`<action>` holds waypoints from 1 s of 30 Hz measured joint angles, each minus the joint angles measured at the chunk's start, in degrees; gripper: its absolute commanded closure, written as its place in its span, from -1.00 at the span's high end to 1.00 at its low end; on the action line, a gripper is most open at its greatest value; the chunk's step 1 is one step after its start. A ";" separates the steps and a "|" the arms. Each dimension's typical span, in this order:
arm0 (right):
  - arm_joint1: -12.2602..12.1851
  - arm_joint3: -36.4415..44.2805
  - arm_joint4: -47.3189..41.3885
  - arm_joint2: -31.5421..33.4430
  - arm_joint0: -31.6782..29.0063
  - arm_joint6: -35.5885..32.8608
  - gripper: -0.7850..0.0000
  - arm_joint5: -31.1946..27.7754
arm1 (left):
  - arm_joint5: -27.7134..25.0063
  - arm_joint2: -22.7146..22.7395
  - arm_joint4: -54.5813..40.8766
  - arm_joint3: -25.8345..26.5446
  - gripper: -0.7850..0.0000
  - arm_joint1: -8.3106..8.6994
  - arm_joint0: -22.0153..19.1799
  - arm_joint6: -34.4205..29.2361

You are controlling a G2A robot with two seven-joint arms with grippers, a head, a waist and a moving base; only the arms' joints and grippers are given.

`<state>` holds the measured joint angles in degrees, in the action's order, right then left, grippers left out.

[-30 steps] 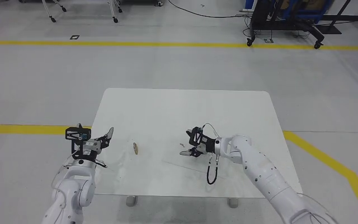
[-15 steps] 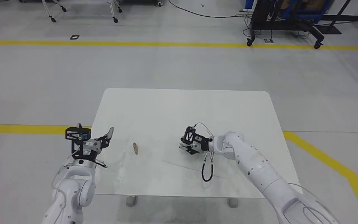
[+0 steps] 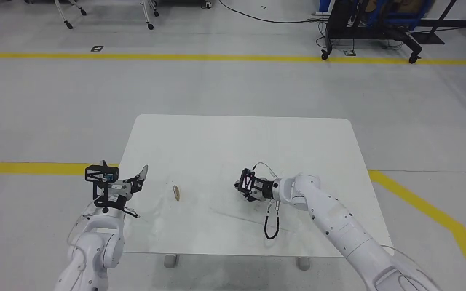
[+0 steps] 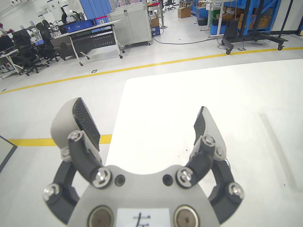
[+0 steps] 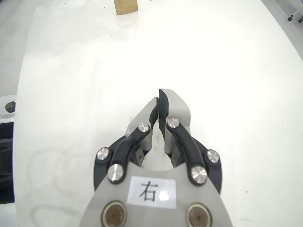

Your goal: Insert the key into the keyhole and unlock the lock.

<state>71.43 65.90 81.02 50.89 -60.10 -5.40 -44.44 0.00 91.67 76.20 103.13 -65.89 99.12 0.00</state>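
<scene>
— Shut now, the right gripper (image 5: 158, 99): spread open a second ago, closing half a second ago, pressed pad to pad at this point. Nudged slightly toward 9 o'clock in the top view as well, near the middle of the table (image 3: 291, 145).

— And the left gripper (image 4: 140, 105)?

— Unmoved. Spread wide, holding nothing, parked at the table's 9 o'clock edge.

— Where to look for the lock (image 5: 125, 2)?

— On the table's 9 o'clock side, between the two grippers. At 9 o'clock from the right gripper in the top view, well apart. At about 4 o'clock from the left gripper, and nearer to that one.

— Lying or standing?

— Seemingly standing on its base, shackle up, long axis vertical, broad brass face turned toward the right gripper.

— Keyhole?

— Not to be seen. Probably on the underside, against the table. Likely calls for lifting or tipping the lock, perhaps with the nearer left gripper, before any insertion.

— Key?

— Impossible to make out. Possibly pinched between the closed pads and hidden by them, but no telling from these views.
</scene>
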 measured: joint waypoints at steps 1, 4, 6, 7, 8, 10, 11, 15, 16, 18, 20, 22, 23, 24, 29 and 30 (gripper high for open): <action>0.00 -0.02 -0.01 -0.01 0.01 -0.01 -1.00 0.00 | 0.00 0.00 0.00 0.00 1.00 0.00 0.00 0.00; 0.01 -0.04 -0.03 -0.03 0.04 -0.04 -1.00 0.00 | 0.00 0.00 0.00 0.00 1.00 0.00 0.00 0.00; 0.01 -0.04 -0.03 -0.03 0.03 -0.04 -1.00 0.00 | 0.00 0.00 0.00 0.00 1.00 0.00 0.00 0.00; 0.02 0.07 -0.03 -0.03 -0.04 0.07 -1.00 0.14 | 0.00 -0.01 0.00 0.00 1.00 0.00 0.00 0.00; 0.04 0.34 0.04 -0.08 -0.22 0.42 -1.00 0.57 | -0.20 -0.17 -0.10 0.04 1.00 0.00 0.03 0.00; 0.14 0.59 0.52 -0.48 -0.38 1.45 -1.00 1.44 | -3.54 -1.06 -1.47 -0.07 1.00 0.09 0.03 -0.71; 0.22 0.48 0.71 -0.69 -0.20 2.07 -1.00 1.71 | -5.96 -1.30 -2.11 -0.18 1.00 0.17 -0.19 -1.51; 0.57 -1.24 2.01 -1.92 1.28 6.44 -1.00 0.46 | -13.23 -3.60 1.86 1.39 1.00 0.42 -1.16 -4.77; 0.67 -1.84 2.26 -2.20 1.69 6.98 -1.00 0.30 | -14.05 -4.14 2.44 1.83 1.00 0.43 -1.25 -5.09; 1.00 -3.08 2.45 -2.85 2.64 7.83 -1.00 0.49 | -15.18 -5.34 3.35 2.72 1.00 0.42 -1.50 -5.81; 1.26 -3.74 2.60 -3.40 3.28 9.01 -1.00 0.54 | -15.87 -6.41 4.25 3.26 1.00 0.40 -1.87 -6.38; 1.47 -4.33 3.02 -3.94 3.79 10.84 -1.00 0.44 | -17.16 -7.91 5.63 3.75 1.00 0.39 -2.76 -8.01; 1.53 -4.66 3.10 -4.08 3.96 11.60 -1.00 0.37 | -17.78 -8.66 6.86 4.05 1.00 0.41 -3.39 -9.37; 1.59 -5.13 3.13 -4.15 4.17 12.53 -1.00 0.37 | -18.68 -9.83 9.06 4.56 1.00 0.45 -4.40 -11.58; 1.58 -6.69 3.09 -3.96 4.62 16.22 -1.00 -0.19 | -19.15 -15.92 17.60 4.96 1.00 0.11 -8.43 -19.37; 1.56 -6.94 3.25 -3.97 4.68 16.82 -1.00 -0.43 | -19.57 -17.53 18.66 4.57 1.00 -0.04 -9.47 -20.84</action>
<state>73.00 58.96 84.27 46.92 -55.42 11.42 -44.88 -19.57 74.14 94.87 107.71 -65.93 89.65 -20.84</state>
